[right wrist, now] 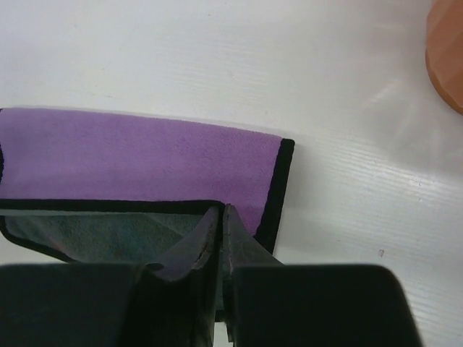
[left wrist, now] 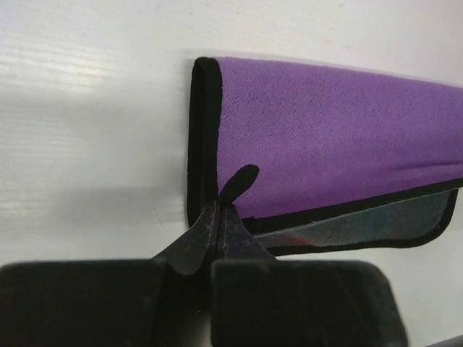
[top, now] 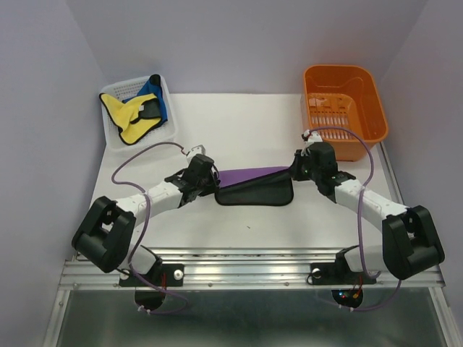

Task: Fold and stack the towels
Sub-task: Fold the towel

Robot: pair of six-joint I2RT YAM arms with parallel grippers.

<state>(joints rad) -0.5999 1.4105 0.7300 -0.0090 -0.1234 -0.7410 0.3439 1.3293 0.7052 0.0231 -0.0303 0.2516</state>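
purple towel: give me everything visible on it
The purple towel is a soft, fleecy-looking cloth, purple on one side, dark grey on the other, with black edging. It lies mid-table, partly folded: purple strip far, grey flap near. The left gripper and right gripper each pinch an end.

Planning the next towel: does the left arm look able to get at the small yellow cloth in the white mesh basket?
Not yet, probably. The yellow cloth lies mostly uncovered in the white mesh basket, with nothing between, but the left claw is shut on the purple cloth's corner and must release first.
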